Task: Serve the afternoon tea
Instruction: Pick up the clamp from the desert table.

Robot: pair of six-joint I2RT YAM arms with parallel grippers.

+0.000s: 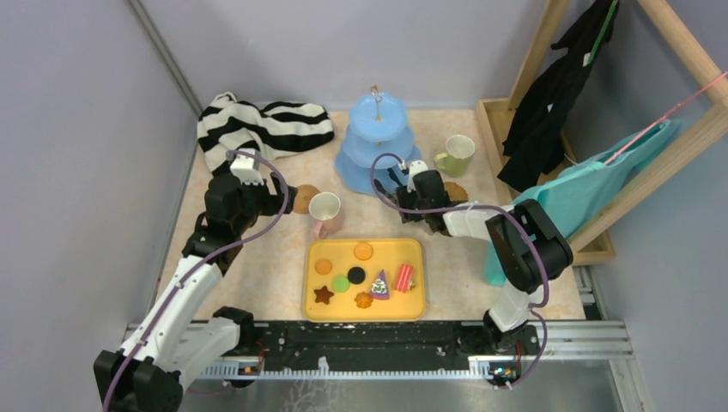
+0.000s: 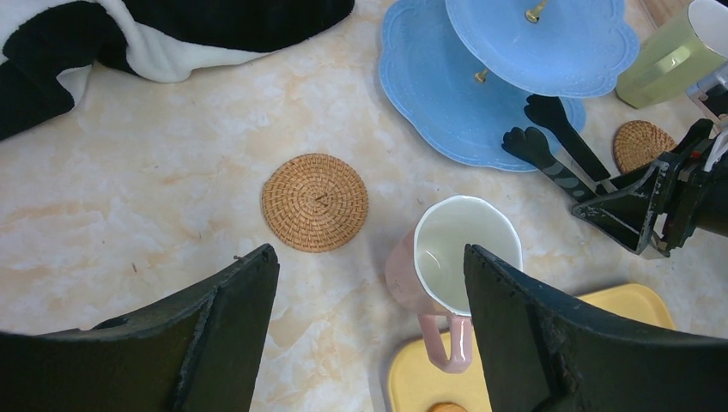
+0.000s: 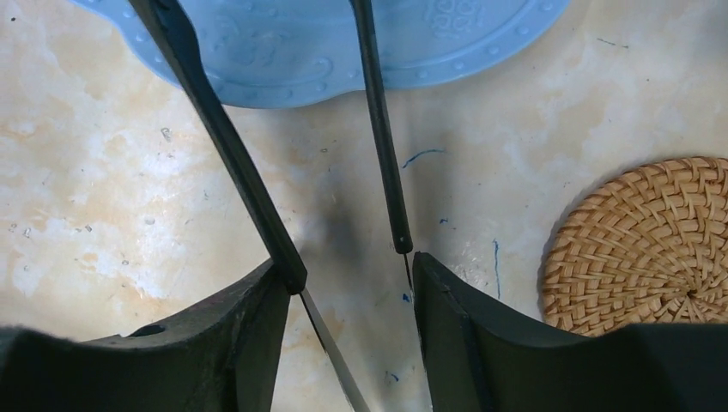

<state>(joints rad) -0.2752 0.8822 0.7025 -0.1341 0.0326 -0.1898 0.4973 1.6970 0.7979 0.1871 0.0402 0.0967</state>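
My right gripper (image 3: 352, 275) is closing on black-tipped metal tongs (image 3: 232, 154), one tong arm against each finger. The tong tips (image 2: 549, 142) reach over the bottom plate of the light-blue three-tier stand (image 1: 376, 137). My left gripper (image 2: 371, 257) hangs open above the table, with a cork coaster (image 2: 315, 202) ahead to the left and the pink-handled cup (image 2: 459, 257) to its right, upright and empty. The yellow-green cup (image 1: 456, 154) stands right of the stand, a second coaster (image 3: 652, 245) just below it. Toy cookies and cake slices (image 1: 378, 283) lie on the yellow tray (image 1: 421, 283).
A black-and-white striped cloth (image 1: 257, 124) lies at the back left. A wooden rack (image 1: 601, 129) with dark and teal garments stands along the right side. Grey walls close the left and back.
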